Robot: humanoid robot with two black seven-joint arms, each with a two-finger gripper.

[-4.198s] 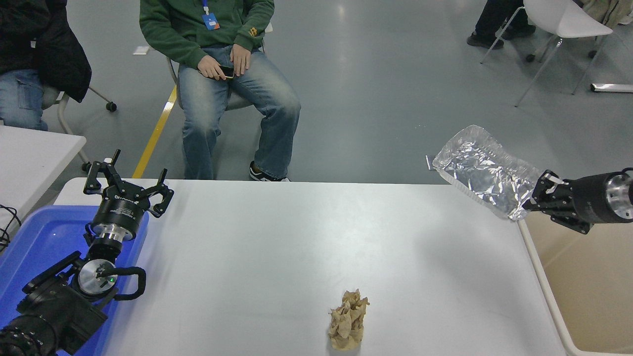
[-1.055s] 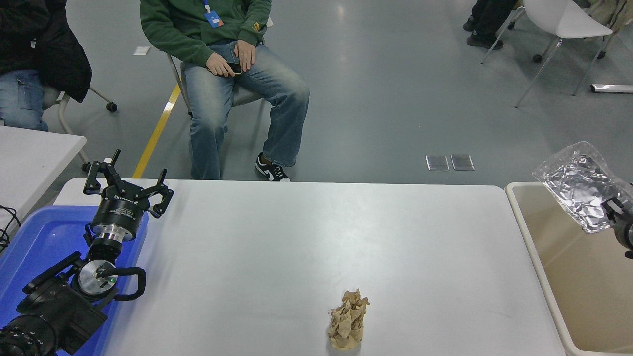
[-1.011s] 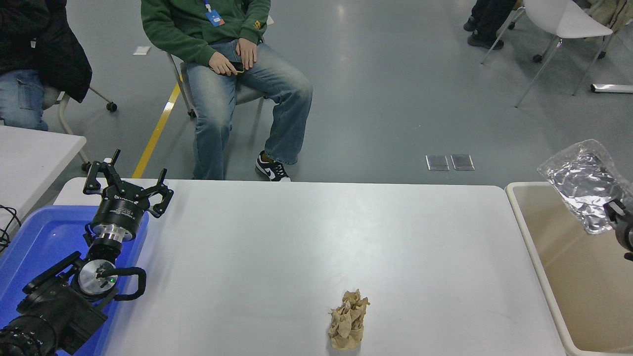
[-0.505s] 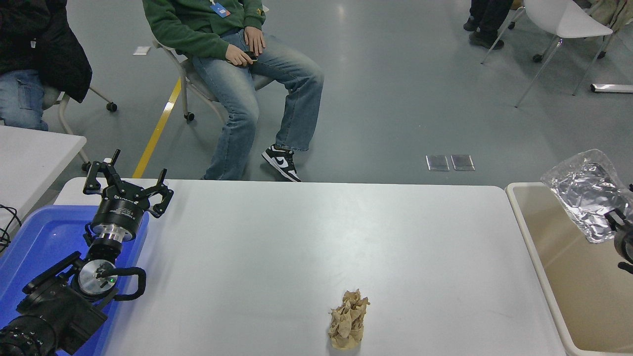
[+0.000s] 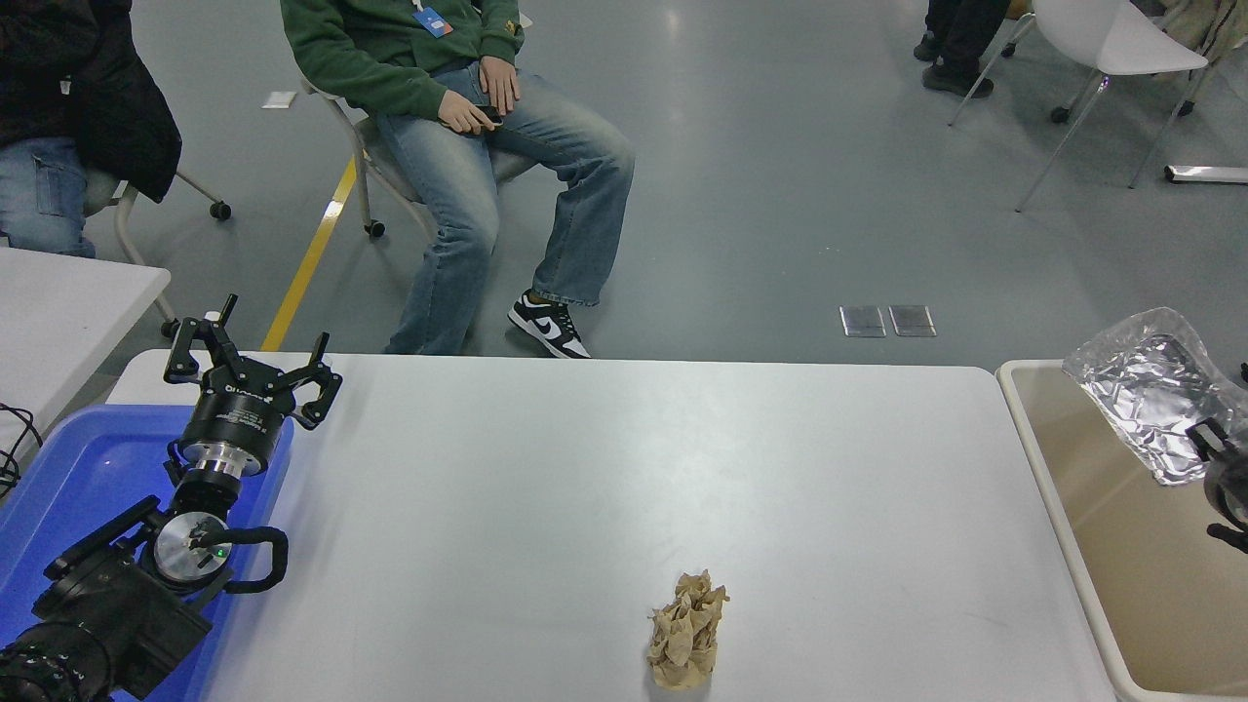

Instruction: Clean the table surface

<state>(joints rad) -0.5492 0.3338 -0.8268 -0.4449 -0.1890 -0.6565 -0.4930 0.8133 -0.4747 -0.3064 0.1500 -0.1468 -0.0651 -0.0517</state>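
Head view: the right end effector (image 5: 1205,441) is mostly cut off at the frame edge, gripping a crinkled silver foil bag (image 5: 1150,390) above the beige bin (image 5: 1048,487). Left end effector (image 5: 252,370) spread wide over a blue tray (image 5: 58,478). The smooth white worktop (image 5: 546,487) fills the centre, bearing a crumpled brown paper wad (image 5: 687,632).

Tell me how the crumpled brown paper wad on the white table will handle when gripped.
The crumpled brown paper wad looks light and should crush easily under closing fingers. It lies lengthwise on the white table, so a sideways nudge would likely slide or roll it. Its folds probably offer decent grip.
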